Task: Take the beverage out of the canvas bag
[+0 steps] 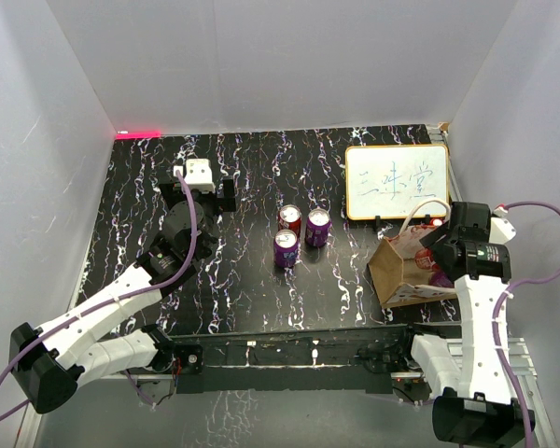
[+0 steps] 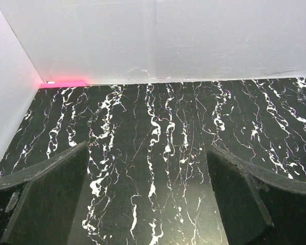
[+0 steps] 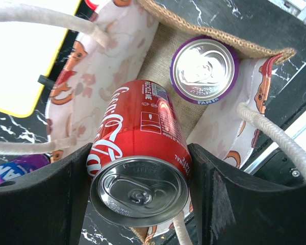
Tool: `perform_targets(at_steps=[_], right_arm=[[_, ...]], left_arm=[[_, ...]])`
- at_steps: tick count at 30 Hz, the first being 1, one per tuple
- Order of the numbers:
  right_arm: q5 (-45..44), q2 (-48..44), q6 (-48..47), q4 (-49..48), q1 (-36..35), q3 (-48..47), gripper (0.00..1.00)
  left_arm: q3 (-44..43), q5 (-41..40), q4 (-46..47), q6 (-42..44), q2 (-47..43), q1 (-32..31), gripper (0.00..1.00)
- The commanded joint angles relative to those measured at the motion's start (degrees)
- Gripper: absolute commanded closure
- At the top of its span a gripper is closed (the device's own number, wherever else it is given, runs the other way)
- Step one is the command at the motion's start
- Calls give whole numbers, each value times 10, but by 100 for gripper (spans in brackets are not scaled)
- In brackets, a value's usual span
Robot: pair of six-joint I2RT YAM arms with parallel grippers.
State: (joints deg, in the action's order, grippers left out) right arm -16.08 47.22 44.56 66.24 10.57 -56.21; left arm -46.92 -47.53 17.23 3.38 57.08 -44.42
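Left arm (image 1: pixel 103 322): reaches from the near-left corner toward the far-left part of the worktop, elbow folded back at the near edge. Left gripper (image 2: pixel 148 153): fingers spread wide, nothing between them. Right arm (image 1: pixel 481 317): rises from the near-right corner, wrist bent leftward. Right gripper (image 3: pixel 139 158): clamped on a red can (image 3: pixel 137 117), one finger pressed against each side.

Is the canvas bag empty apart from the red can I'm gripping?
Not empty. A purple can sits lid-up inside the canvas bag, beyond the red can in the right gripper.
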Motion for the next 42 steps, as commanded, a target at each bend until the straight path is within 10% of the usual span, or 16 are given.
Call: perform_targets(at_steps=[1,20,42], right_arm=[[-2,-22,-18,-33,1,-61,92],[80,-62,-101,-31,1,-166,92],[415,-14,-224,-174,-140,-163,92]], left_arm=[[-7,-5,4,-4,0,-1,3],[-8,-4,2,-6,15,-1,3],[-19,-26,21,18,65,5,3]])
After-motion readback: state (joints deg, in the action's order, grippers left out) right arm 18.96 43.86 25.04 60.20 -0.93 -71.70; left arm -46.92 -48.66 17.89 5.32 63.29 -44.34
